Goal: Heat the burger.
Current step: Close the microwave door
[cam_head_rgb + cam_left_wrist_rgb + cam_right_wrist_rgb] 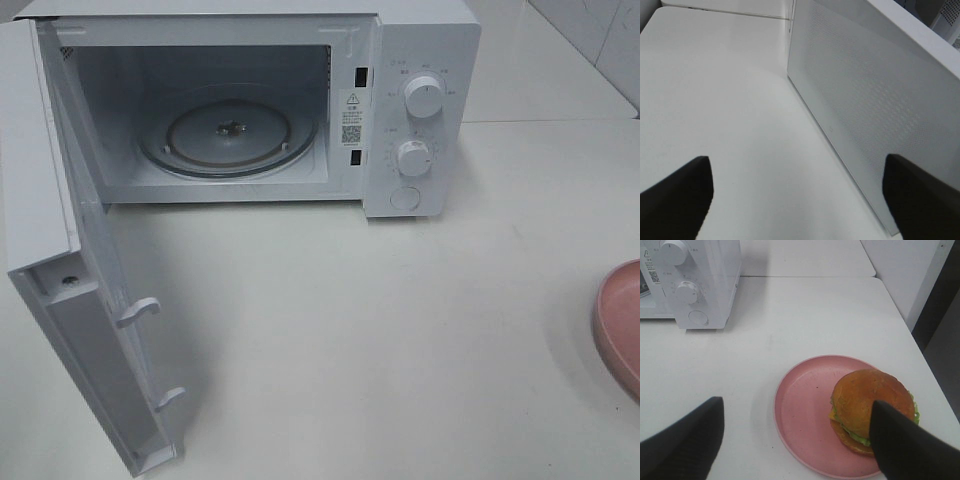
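The right gripper (797, 440) stands with its jaws wide apart and holds nothing; it hangs above the pink plate (805, 420). The burger (871, 410) sits on this plate, toward one side of it, one dark finger (905, 450) covering a part of the bun. The left gripper (797, 200) also has its fingers spread and is empty, just beside the outer face of the open microwave door (875, 110). On the white table (400, 330) the microwave (420, 110) shows its glass turntable (230, 135).
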Controlling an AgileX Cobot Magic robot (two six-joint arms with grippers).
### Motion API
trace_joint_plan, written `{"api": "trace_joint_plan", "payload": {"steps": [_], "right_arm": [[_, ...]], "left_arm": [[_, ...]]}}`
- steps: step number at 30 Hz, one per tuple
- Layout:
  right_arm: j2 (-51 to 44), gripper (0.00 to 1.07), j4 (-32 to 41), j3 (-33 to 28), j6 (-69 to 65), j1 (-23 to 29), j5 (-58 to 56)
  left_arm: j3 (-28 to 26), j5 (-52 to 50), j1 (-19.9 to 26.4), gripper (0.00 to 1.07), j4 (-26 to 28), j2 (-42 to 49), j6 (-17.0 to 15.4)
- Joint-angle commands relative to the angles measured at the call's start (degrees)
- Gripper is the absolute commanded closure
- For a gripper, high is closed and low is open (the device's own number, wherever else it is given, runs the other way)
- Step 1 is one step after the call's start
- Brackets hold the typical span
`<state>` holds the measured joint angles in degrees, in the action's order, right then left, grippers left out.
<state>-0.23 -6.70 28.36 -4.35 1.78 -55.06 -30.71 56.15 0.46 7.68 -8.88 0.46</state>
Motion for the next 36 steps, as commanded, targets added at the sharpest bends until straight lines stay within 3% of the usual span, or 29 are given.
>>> {"api": "trace_joint_plan", "payload": {"steps": [1, 2, 4, 6, 7, 8, 9, 10, 11, 12, 15, 17, 20, 23, 25, 36], "right_arm": [[-1.4, 0.33, -0.1, -0.1, 0.9, -0.3, 0.0], [-1.4, 0.33, -0.1, -0.1, 0.9, -0.3, 0.0], [-1.4, 0.33, -0.1, -0.1, 0.9, -0.3, 0.0], [-1.4, 0.33, -0.1, -0.1, 0.9, -0.3, 0.0], [-1.4, 0.33, -0.1, -0.1, 0.9, -0.3, 0.0], [-1.4, 0.33, -0.1, -0.1, 0.9, -0.3, 0.0], [-1.4, 0.33, -0.1, -0.1, 0.9, -0.3, 0.0], [-1.4, 0.33, -0.1, -0.1, 0.9, -0.3, 0.0], [-1.4, 0.33, -0.1, -0.1, 0.9, -0.3, 0.0], [-1.4, 0.33, -0.1, -0.1, 0.9, -0.3, 0.0], [-1.4, 0.33, -0.1, -0.1, 0.9, -0.3, 0.0], [-1.4, 0.33, -0.1, -0.1, 0.9, -0.3, 0.0], [-1.4, 0.33, -0.1, -0.1, 0.9, -0.3, 0.0], [-1.4, 0.33, -0.1, -0.1, 0.9, -0.3, 0.0], [-1.4, 0.33, -0.1, -0.1, 0.9, -0.3, 0.0], [-1.4, 0.33, -0.1, -0.1, 0.9, -0.3, 0.0]], "left_arm": [[-0.4, -2.7, 0.1, 0.33, -0.2, -2.3, -0.1], [-0.4, -4.1, 0.1, 0.42, -0.6, -4.2, -0.1], [-0.4, -4.8, 0.1, 0.46, -0.9, -5.2, -0.5], [-0.2, -7.4, 0.1, 0.63, -0.9, -8.5, -0.5], [-0.2, -7.4, 0.1, 0.63, -0.9, -8.5, -0.5], [0.3, -9.7, 0.1, 0.77, -1.0, -10.5, -0.5], [0.7, -11.3, 0.1, 0.85, -1.0, -11.5, -0.5], [0.7, -11.3, 0.1, 0.85, -1.0, -11.5, -0.5], [1.7, -14.1, 0.1, 0.99, -1.0, -13.1, -0.5], [2.3, -17.0, 0.1, 1.07, -1.0, -14.7, -0.1], [2.8, -18.7, 0.1, 1.07, -1.0, -15.5, -0.1], [5.3, -27.2, 0.1, 1.07, -1.0, -18.1, -0.1], [6.2, -30.0, 0.1, 1.07, -1.0, -18.8, 0.1], [9.0, -37.8, 0.1, 1.07, -0.5, -20.9, 1.7], [13.1, -48.8, 0.1, 1.07, 0.7, -23.3, 3.5], [21.0, -70.5, -0.2, 1.07, 0.3, -32.9, 2.0]]}}
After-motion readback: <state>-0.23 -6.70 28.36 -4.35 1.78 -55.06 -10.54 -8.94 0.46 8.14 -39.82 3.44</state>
